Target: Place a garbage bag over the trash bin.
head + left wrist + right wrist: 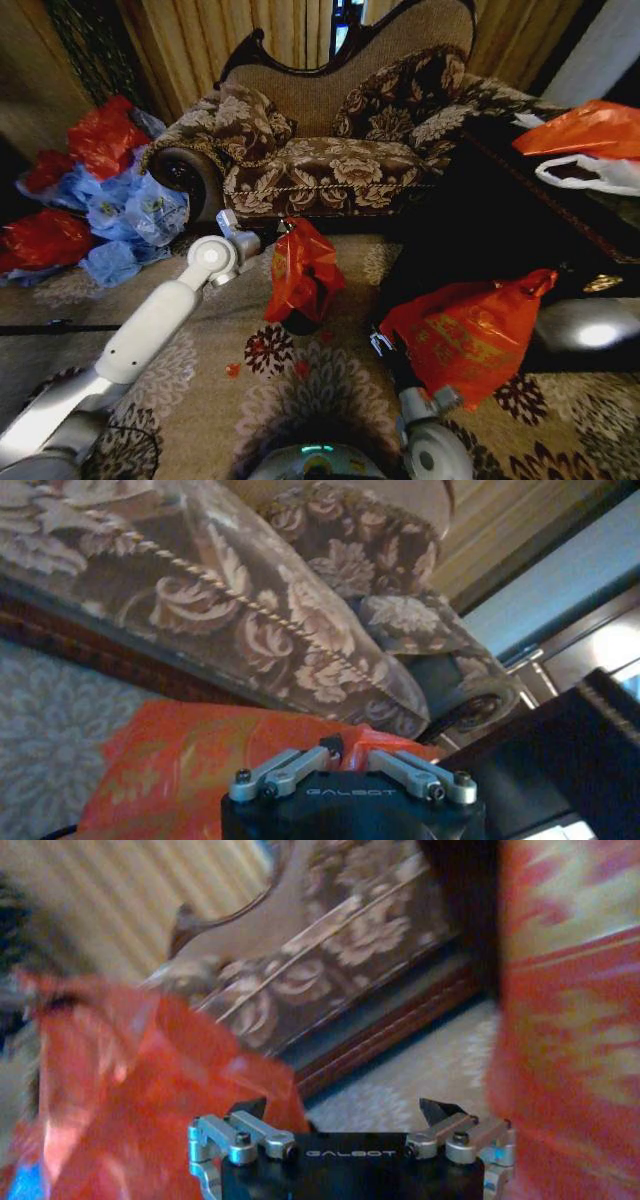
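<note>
Garbage bag point(302, 268) draped over trash bin point(300, 321), frame centre; left claw point(348, 759) pinching bag film; right claw point(352, 1119) spread beside it; advise pulling bag mouth evenly below rim

A carpet point(330, 390) covers the floor, and on it, near the middle, stands the bin point(303, 320) with the bag point(300, 268) draped over its top. Behind the bin is a sofa point(330, 140). Left of the sofa, bags lie piled point(90, 200) on the floor. Right of the bin, a larger printed bag point(465, 335) hangs beside a dark table point(560, 200), on which two more bags point(590, 145) rest. The left arm reaches in from the lower left, its left gripper point(345, 761) at the bag's far-left top end. The right gripper point(345, 1117) sits between the bag and the printed bag.
</note>
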Robot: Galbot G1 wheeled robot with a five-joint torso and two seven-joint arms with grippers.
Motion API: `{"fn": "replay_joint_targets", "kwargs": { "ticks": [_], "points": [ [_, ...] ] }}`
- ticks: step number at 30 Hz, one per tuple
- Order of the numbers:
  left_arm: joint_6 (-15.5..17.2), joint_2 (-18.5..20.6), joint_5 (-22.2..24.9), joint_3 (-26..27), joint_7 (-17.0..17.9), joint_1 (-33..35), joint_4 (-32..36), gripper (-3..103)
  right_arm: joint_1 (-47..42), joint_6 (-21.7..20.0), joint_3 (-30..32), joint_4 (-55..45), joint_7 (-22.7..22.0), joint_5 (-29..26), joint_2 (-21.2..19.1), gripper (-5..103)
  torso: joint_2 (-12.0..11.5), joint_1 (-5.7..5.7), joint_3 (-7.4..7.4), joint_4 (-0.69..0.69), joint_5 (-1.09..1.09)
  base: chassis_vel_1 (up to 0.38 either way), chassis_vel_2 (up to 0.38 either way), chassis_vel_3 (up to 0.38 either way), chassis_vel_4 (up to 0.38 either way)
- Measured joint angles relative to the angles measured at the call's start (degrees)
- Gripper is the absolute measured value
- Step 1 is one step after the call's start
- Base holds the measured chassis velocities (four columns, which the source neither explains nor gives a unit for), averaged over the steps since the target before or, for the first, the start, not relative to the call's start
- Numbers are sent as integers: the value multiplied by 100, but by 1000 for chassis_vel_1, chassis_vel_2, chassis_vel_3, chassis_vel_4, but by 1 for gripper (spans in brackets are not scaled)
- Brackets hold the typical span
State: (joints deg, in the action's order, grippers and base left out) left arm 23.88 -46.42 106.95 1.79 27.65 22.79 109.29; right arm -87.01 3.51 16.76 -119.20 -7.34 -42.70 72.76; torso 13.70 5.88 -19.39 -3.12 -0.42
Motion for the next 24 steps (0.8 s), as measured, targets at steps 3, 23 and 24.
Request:
{"fn": "replay_joint_targets", "kwargs": {
  "ticks": [3, 23, 24],
  "points": [
    [-39, 145, 332, -55, 36, -206, 105, 0, 276, 27, -223, 252, 61, 133, -4, 100, 0, 0, 0, 0, 1, 0, 0, 0, 0],
    [-174, 718, 1798, -796, 160, -1679, 202, 0, 1949, 180, -887, 1597, 466, -294, 824, 100, 0, 0, 0, 0, 1, 0, 0, 0, 0],
    [-182, 713, 1808, -863, 164, -1770, 156, 0, 2013, 182, -925, 1601, 497, -360, 885, 100, 0, 0, 0, 1, 1, 0, 0, 0, 0]
  ]
}}
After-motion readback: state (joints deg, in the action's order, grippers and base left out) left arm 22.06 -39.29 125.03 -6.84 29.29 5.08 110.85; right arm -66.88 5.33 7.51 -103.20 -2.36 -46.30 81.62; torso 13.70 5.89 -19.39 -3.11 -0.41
